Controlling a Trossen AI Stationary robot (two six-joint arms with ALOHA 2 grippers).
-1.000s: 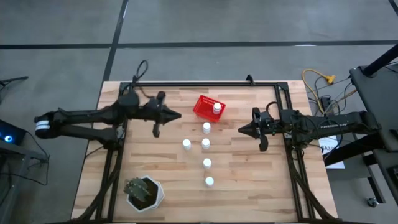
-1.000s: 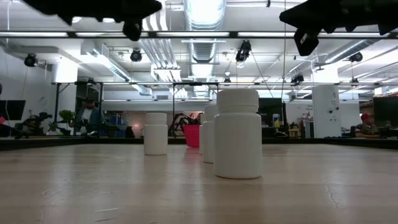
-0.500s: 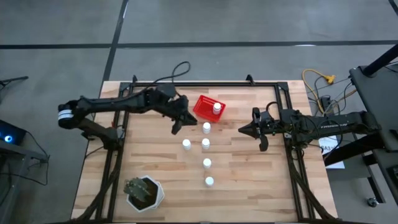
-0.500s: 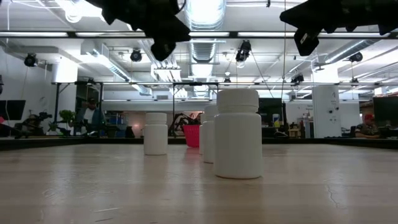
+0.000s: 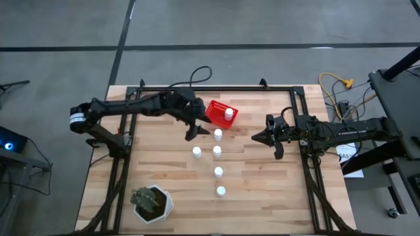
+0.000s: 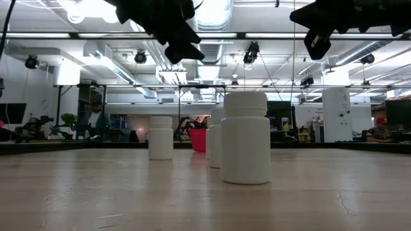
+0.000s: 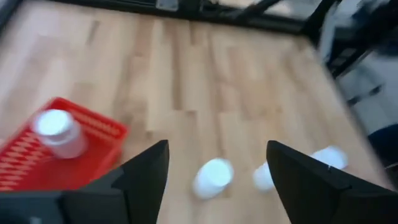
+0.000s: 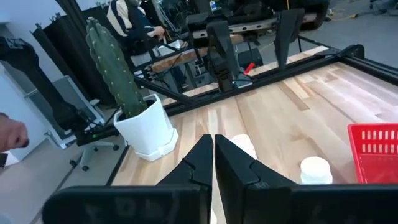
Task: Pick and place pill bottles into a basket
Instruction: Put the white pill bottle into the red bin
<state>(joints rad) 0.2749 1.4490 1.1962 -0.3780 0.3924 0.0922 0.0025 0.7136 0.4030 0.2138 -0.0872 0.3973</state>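
Spanning the high view: a pale wooden surface [image 5: 164, 170] with a dark frame around it. Reaching in from the left side, the left arm, putting the left gripper [image 5: 192, 133] above the boards just beside the red basket [image 5: 215, 111], jaws standing apart, nothing between them, as the left wrist view shows. Waiting at the right edge, the right gripper [image 5: 258, 137], jaws pressed together and empty. Sitting at the near left corner, a white plant pot [image 5: 152, 204] holding a cactus. Resting toward the far middle, the basket, holding one pill bottle [image 5: 228, 113] upright in its right end. Standing upright on the boards, five more pill bottles [image 5: 217, 152]: four lining up in a column from just beside the basket toward the near edge, one more [image 5: 196, 152] just left of that column.
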